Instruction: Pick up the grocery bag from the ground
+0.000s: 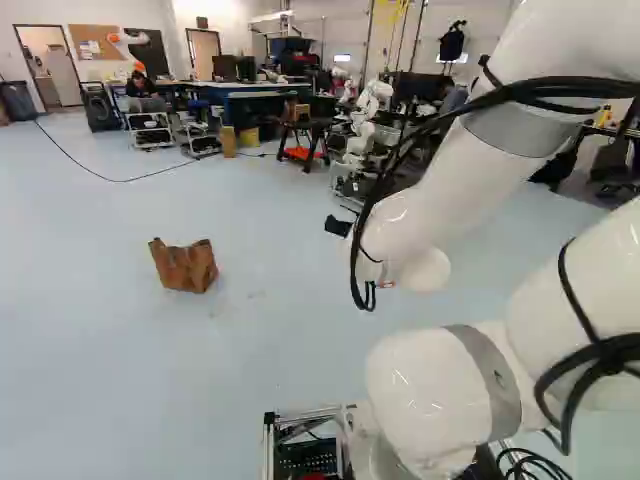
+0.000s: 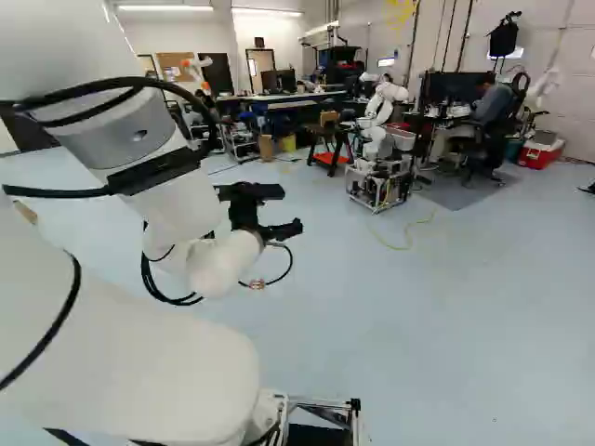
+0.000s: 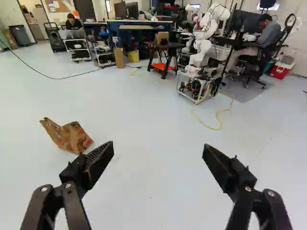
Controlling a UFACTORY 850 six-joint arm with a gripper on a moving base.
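**Grocery bag pickup: lining up, no grab so far**

So the brown, crumpled paper grocery bag (image 3: 71, 137) is sitting on the smooth pale blue floor (image 1: 100, 350), kinda slumped, with one corner sticking up; in the left base view it's well over to the left of the big white jointed arm (image 1: 425, 205), and I can't spot it in the right base view at all. The black two-fingered gripper (image 3: 159, 143) is spread wide with nothing in it; in the wrist view the bag is ahead and off to one side, past the tip of the nearer finger rather than in the gap.

I'd call this the approach step; the actual pickup is all to come. Next move, imo: swing or drive left and forward so the bag lines up with that gap, then drop down and angle the fingers at the floor; get one on each side of a raised edge, pinch, lift. My worry is coming in off-centre, cuz a finger could just shove it along; it looks light and floppy, so it'd probably fold or skid; can't tell which way the mouth faces either.
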